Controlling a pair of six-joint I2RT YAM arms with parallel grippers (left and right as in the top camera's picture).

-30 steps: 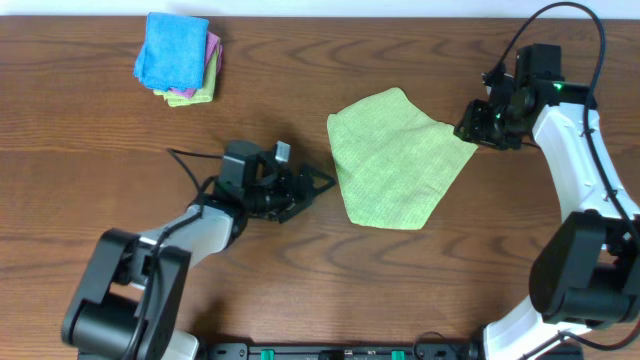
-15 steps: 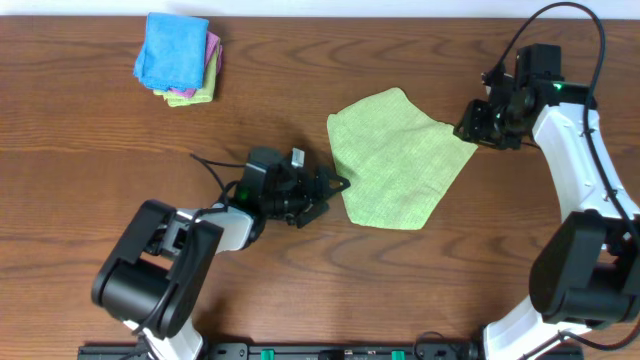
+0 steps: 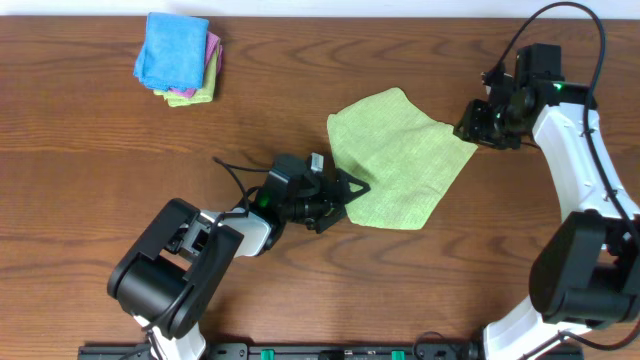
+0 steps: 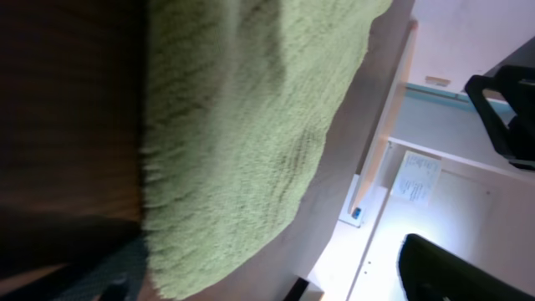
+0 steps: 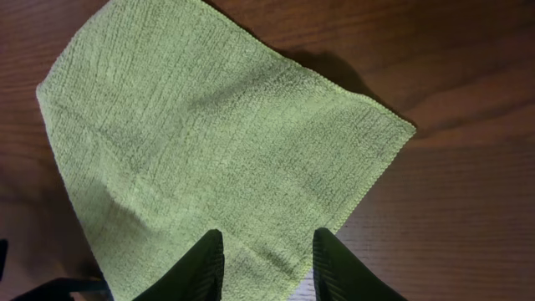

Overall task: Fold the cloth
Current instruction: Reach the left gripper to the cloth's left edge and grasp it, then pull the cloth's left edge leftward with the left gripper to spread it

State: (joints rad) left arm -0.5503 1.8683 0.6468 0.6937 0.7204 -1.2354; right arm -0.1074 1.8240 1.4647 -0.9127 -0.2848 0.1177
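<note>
The lime-green cloth [image 3: 400,160] lies spread flat on the brown table, right of centre. My left gripper [image 3: 352,190] lies low on the table with its jaws spread wide, its tips at the cloth's lower left edge. The left wrist view shows the cloth [image 4: 242,125] close up, with the bright room beyond the table on the right and dark blurred finger [image 4: 79,267] shapes at the bottom left and bottom right. My right gripper [image 3: 472,128] hovers at the cloth's right corner. In the right wrist view its gripper [image 5: 267,255] is open, the fingers standing apart over the cloth [image 5: 209,142] just inside the near edge.
A stack of folded cloths [image 3: 178,60], blue on top with pink and green beneath, sits at the back left. Bare wooden table [image 3: 300,90] surrounds the cloth. The left arm's cable trails over the table behind its wrist.
My left arm has slid to the right along the table until its open jaws reached the cloth's lower left edge. The right arm and the cloth have not moved.
</note>
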